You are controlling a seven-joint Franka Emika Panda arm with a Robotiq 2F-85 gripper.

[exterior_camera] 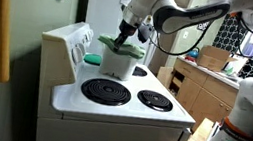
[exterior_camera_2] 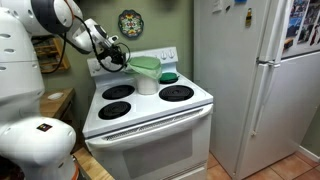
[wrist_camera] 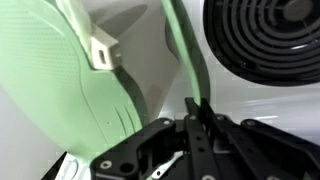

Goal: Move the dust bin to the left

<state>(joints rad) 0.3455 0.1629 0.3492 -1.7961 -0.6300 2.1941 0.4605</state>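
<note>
The dust bin (exterior_camera: 119, 65) is pale grey-white with a light green rim. It stands in the middle of the white stove top (exterior_camera: 121, 108), between the burners, in both exterior views (exterior_camera_2: 147, 82). Its green lid (wrist_camera: 50, 80) is swung open, and the thin green rim (wrist_camera: 184, 50) runs down into my jaws in the wrist view. My gripper (wrist_camera: 197, 108) is shut on that rim at the top edge of the bin. It comes down onto the bin in an exterior view (exterior_camera: 127, 40) and reaches it from the side in an exterior view (exterior_camera_2: 124, 60).
A flat teal dish (exterior_camera_2: 169, 76) lies by the back burner next to the bin. Black coil burners (exterior_camera: 106, 92) (wrist_camera: 270, 35) surround the bin. The stove's back panel (exterior_camera: 64, 46) rises behind it. A tall white fridge (exterior_camera_2: 250, 70) stands beside the stove, and wooden cabinets (exterior_camera: 200, 87) beyond it.
</note>
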